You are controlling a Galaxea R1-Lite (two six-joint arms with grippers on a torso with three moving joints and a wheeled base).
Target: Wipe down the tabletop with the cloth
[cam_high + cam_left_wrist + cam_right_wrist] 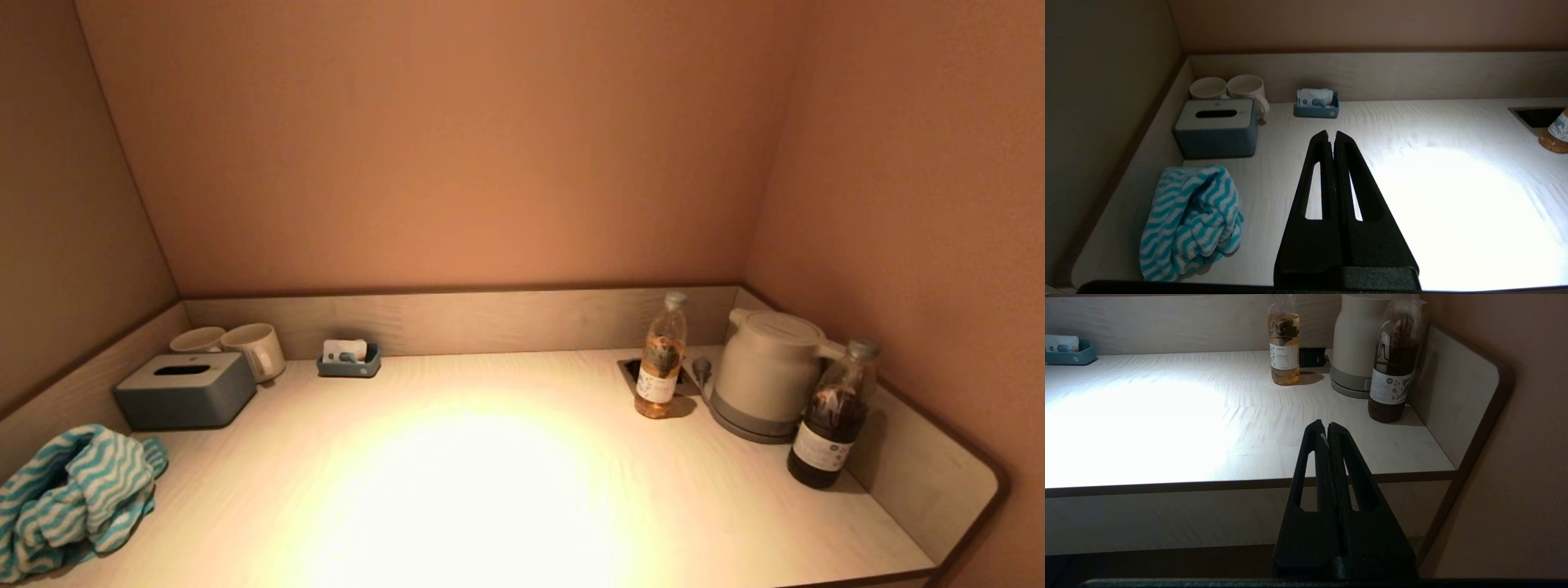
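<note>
A crumpled cloth [69, 498] with teal and white wavy stripes lies at the near left corner of the pale wooden tabletop [506, 490]. It also shows in the left wrist view [1188, 222]. My left gripper [1332, 136] is shut and empty, held above the table to the right of the cloth, apart from it. My right gripper [1324, 426] is shut and empty, held in front of the table's front edge near its right end. Neither gripper shows in the head view.
A grey tissue box [186, 390] and two white mugs [245, 347] stand at the back left. A small blue tray [349, 359] sits by the back wall. A kettle [767, 371] and two bottles [661, 355] [833, 416] stand at the right. Low wooden walls rim the table.
</note>
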